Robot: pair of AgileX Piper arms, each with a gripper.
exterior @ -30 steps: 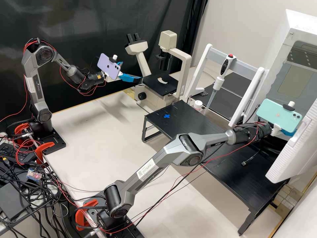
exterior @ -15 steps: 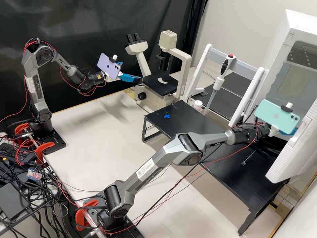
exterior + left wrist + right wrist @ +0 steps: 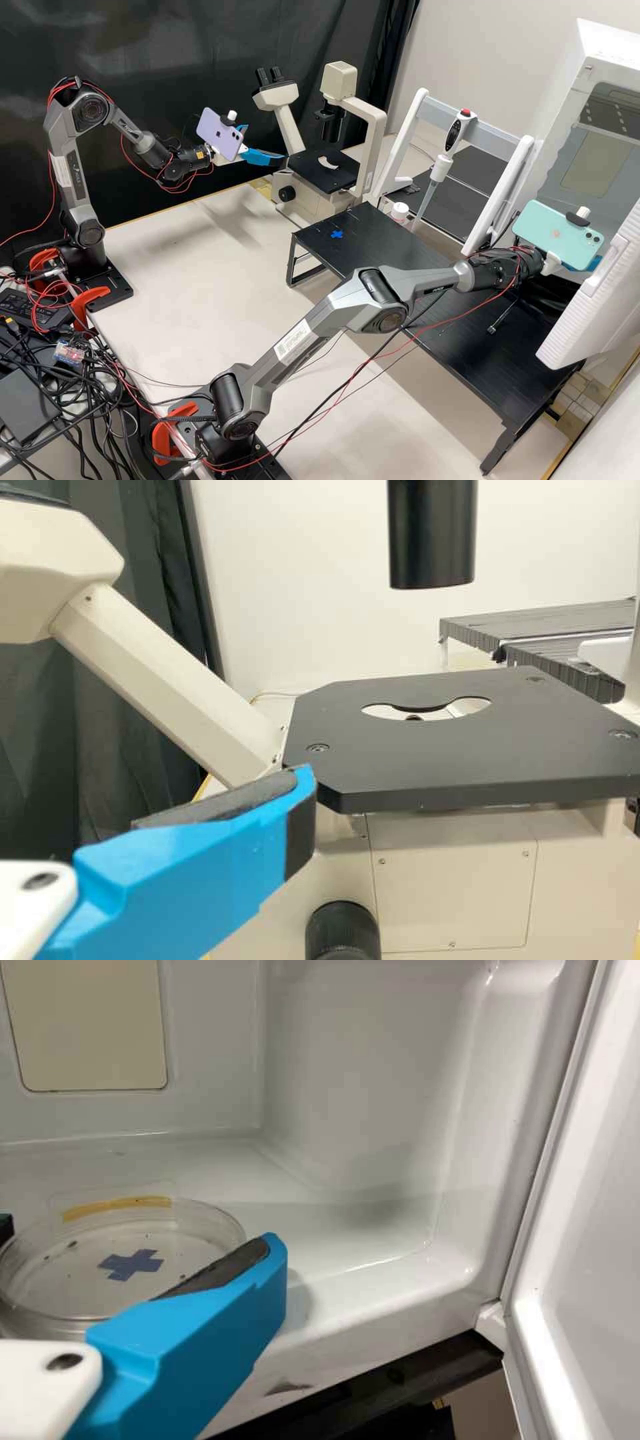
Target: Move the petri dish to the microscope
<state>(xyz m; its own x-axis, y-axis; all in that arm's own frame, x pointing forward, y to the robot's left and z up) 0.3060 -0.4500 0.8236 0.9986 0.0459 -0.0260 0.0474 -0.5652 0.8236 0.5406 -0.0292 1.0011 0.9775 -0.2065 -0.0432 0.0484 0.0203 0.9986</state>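
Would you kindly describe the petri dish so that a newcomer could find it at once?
Start at the big white cabinet with its door open. On its pale floor sits the petri dish, round, shallow and see-through. A blue cross within its outline and a yellow strip by its rim set it apart from the plain surfaces around.

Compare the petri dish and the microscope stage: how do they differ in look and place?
The petri dish is clear and round; the microscope stage is an opaque black plate with straight sides and clipped corners.
The dish has a blue cross within its outline, while the stage has an opening cut through it.
The dish is in the white chamber; the stage tops the microscope's base.
Both are broad and shallow.
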